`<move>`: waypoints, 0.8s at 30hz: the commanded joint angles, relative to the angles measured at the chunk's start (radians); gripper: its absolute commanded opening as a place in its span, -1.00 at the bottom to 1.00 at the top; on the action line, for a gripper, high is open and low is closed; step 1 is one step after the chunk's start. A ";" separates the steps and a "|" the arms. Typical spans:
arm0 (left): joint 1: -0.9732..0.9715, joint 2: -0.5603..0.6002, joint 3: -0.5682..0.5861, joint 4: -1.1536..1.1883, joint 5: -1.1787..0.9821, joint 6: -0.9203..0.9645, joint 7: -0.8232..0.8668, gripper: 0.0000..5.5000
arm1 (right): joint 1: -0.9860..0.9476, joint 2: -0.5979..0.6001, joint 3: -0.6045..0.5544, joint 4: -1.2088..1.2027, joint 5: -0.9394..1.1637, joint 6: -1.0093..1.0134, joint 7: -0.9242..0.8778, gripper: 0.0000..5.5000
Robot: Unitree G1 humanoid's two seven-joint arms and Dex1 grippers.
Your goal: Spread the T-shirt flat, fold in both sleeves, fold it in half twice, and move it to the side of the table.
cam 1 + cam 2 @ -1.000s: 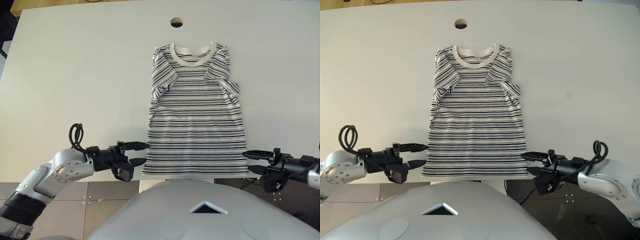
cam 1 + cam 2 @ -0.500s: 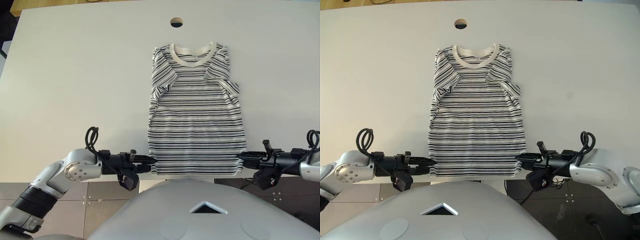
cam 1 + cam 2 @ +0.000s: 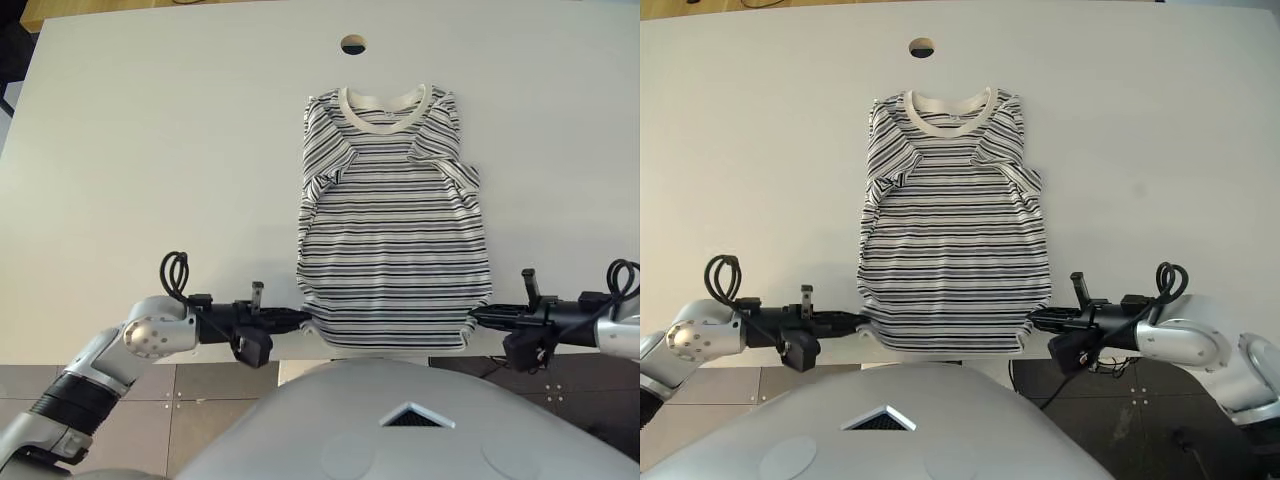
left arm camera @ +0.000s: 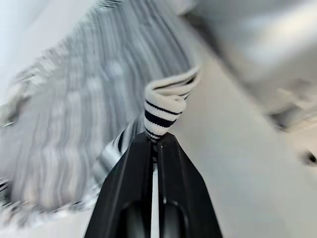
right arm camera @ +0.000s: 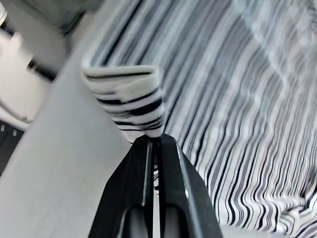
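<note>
Two hem corners clamped: shirt [image 3: 390,230] pinched inside my left claw [image 3: 307,320] and right claw [image 3: 475,318]. Judged light, limp; corner holds suit it.

No readable text, labels, numbers or signs can be seen.

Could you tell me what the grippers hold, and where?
The T-shirt: the left gripper pinches its near left hem corner, the right gripper the near right one.

Striped T-shirt [image 3: 392,230], sleeves folded in, lies flat. Its two hem corners are bunched, one pinched in the left gripper [image 3: 305,320], the other in the right gripper [image 3: 478,317].
</note>
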 commanded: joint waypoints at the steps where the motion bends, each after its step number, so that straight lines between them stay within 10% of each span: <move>1: -0.067 -0.078 0.073 0.051 -0.111 0.035 0.045 -0.96 | -0.041 0.057 -0.052 0.046 0.211 0.031 -0.011 -0.96; 5: -0.256 -0.279 0.156 0.222 -0.034 0.119 0.216 -0.96 | -0.194 0.218 -0.074 0.124 0.422 0.101 -0.065 -0.96; 13: -0.692 -0.491 0.140 0.734 0.307 0.164 0.560 -0.96 | -0.698 0.600 0.002 0.640 0.189 0.155 -0.366 -0.96; 24: -1.052 -0.627 0.012 1.264 0.523 0.186 0.831 -0.96 | -1.152 0.769 0.069 1.383 -0.086 0.067 -0.744 -0.96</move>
